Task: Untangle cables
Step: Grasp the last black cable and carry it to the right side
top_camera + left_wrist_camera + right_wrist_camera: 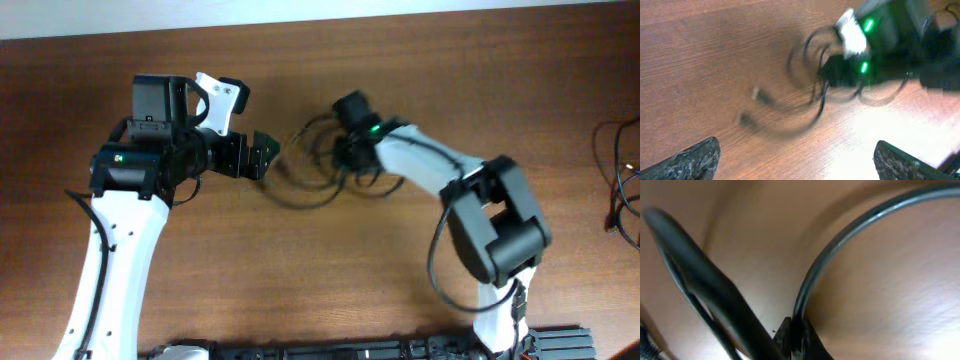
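The cables (308, 168) lie a little above the middle of the overhead frame, on the wooden table (300, 290). They form a loose heap of thin black loops between the two arms. One long strand sags out of the heap toward the lower left.

The left gripper (262, 155) sits just left of the heap, pointing right at it. The overhead view does not show whether it touches a strand. In the left wrist view its two speckled fingers (697, 160) stand in the bottom corners, far apart, so this gripper is released and holds nothing. That view is blurred. The loops appear in its upper middle, with two small plugs (757, 94) lying on the wood left of centre, one below the other.

The right gripper (350, 150) is down on the right part of the heap, with green lights glowing on its body. In the right wrist view, taken very close, one cord curves down from the upper right. It runs into the narrow gap between the dark fingertips (807, 342) at the bottom centre, so this gripper looks clenched on a strand of the cables. A thicker, blurred strand crosses the left of that frame.

More thin dark cords (622, 190) lie at the right edge of the overhead frame, well apart from the heap.
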`<state>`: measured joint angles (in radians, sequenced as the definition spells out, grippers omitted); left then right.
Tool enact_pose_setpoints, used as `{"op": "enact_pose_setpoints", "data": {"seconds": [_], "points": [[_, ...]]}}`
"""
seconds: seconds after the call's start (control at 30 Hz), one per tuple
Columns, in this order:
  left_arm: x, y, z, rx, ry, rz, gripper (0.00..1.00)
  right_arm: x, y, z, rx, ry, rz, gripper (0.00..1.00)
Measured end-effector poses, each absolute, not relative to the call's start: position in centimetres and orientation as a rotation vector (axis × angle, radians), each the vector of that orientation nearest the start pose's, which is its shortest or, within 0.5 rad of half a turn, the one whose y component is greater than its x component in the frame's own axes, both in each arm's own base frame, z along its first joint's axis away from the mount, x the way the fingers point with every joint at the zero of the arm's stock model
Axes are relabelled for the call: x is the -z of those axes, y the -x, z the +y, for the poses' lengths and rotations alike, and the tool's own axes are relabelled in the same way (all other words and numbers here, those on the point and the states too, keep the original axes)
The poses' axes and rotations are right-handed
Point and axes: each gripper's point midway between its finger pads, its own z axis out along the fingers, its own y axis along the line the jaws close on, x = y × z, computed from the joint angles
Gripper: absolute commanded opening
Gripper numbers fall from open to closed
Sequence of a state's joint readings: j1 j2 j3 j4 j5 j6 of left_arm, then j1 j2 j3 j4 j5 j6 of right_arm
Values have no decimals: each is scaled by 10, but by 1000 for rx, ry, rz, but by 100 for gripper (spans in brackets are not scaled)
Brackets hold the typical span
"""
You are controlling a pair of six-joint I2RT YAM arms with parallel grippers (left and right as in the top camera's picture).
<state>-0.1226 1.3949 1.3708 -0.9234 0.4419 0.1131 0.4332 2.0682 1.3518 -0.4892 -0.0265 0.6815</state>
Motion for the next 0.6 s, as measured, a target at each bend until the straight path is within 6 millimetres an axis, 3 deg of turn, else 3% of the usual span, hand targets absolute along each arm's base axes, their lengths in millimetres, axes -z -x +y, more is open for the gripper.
{"op": "enact_pose_setpoints", "data": {"seconds": [0.07, 0.13, 0.17, 0.27, 0.37, 0.47, 0.53, 0.6], "points": [[-241, -342, -116, 558, -467, 2430, 99, -2, -463, 117, -175, -544, 2644, 5], [-241, -342, -116, 558, -468, 2429, 98, -4, -489, 61, -125, -646, 2539, 8], [-241, -342, -116, 558, -468, 2429, 98, -4, -498, 11, -79, -751, 2481, 8], [-241, -342, -116, 558, -467, 2429, 99, -7, -487, -135, 71, -1067, 2336, 13], [-241, -342, -116, 558, -468, 2429, 99, -16, -449, -247, 166, -1321, 2209, 12], [-241, -342, -116, 558, -468, 2429, 98, -31, -415, -318, 166, -1440, 2137, 13], [-241, -342, -116, 558, -468, 2429, 98, -47, -403, -341, 171, -1455, 2144, 13], [-241, -342, -116, 558, -468, 2429, 99, -84, -410, -359, 179, -1434, 2122, 19]]}}
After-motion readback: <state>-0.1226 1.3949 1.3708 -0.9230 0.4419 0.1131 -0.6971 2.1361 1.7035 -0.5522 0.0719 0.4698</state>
